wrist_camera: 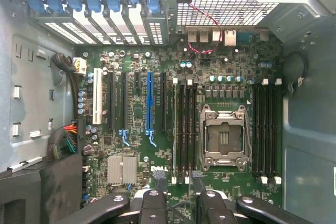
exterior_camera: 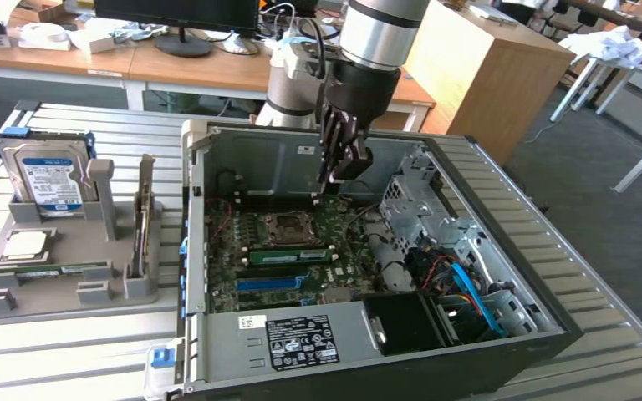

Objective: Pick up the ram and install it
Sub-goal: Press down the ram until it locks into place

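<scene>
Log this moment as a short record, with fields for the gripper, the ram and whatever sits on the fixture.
gripper: above the motherboard inside the open case, fingers apart, holding nothing
ram: standing in a motherboard slot beside the CPU socket, apart from the gripper
second green stick: standing on its long edge in the grey fixture, at the exterior view's left of the case
hard drive: upright on the same fixture

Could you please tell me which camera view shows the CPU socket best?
The wrist view: it looks straight onto the CPU socket, metal frame and contacts plain. The exterior view shows it at a slant, near the gripper.
</scene>
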Robot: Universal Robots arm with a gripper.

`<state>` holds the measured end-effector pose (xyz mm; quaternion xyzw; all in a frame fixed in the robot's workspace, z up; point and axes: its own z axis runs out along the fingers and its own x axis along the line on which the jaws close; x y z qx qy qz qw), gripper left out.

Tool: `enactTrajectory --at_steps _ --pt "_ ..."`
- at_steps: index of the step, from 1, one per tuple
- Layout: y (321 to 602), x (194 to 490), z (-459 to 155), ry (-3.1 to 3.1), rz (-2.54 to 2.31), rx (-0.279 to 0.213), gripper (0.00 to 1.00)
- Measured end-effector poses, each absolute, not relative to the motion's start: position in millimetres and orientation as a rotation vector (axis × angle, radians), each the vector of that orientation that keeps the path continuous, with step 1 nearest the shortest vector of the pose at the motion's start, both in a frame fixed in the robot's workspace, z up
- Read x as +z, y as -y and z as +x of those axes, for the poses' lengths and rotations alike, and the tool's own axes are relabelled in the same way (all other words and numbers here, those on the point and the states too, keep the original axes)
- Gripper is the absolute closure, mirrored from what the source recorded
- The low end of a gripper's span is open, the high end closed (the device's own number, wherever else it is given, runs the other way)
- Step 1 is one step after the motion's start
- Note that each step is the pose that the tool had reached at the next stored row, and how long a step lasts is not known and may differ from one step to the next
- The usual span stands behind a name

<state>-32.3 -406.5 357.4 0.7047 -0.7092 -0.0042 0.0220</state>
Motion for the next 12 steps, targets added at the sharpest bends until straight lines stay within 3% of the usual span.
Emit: enactTrajectory --at_steps 5,7,12 --pt "406.5 357.4 -32.3 2.197 2.183 -0.013 0.71" --pt "406.5 357.4 -32.3 2.197 2.183 -0.013 0.84" --pt "406.5 357.4 -32.3 2.197 2.183 -0.013 0.90"
